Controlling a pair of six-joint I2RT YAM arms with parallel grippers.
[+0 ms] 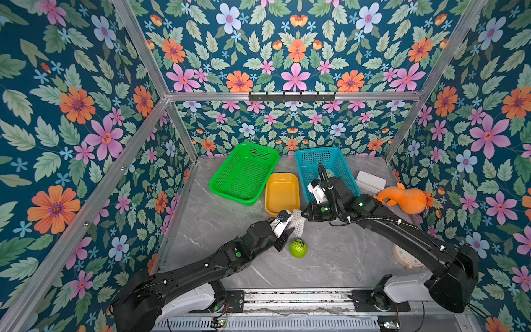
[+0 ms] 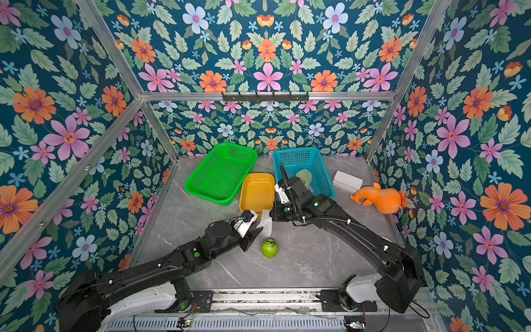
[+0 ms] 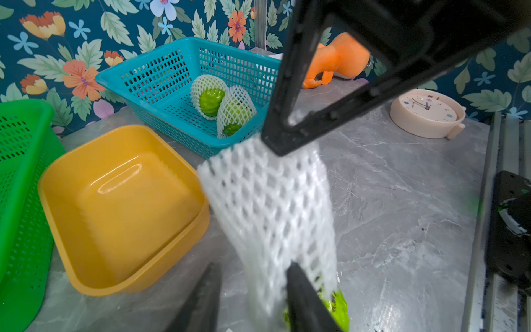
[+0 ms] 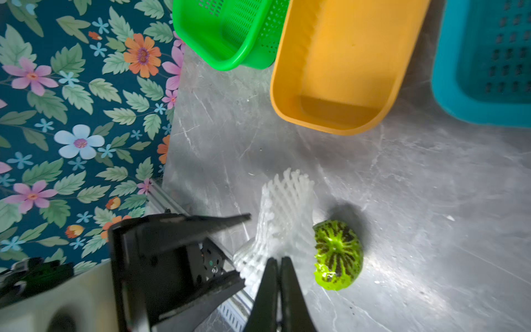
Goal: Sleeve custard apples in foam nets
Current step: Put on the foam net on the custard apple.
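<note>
The right claw (image 4: 277, 260) pinches the net (image 4: 283, 212) by one edge; the left claw (image 3: 253, 267) is spread just beside it. Right of the apple (image 1: 298, 247), the grey counter (image 1: 350, 253) lies open.

The cream clock (image 3: 427, 113) carries hour numerals round its dial, seemingly too small to read surely. Nothing else bears legible text.

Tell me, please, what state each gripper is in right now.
Left gripper: open, jaws spread by the foam net, gripping nothing.
Right gripper: closed, jaws pinching one end of the foam net.
</note>
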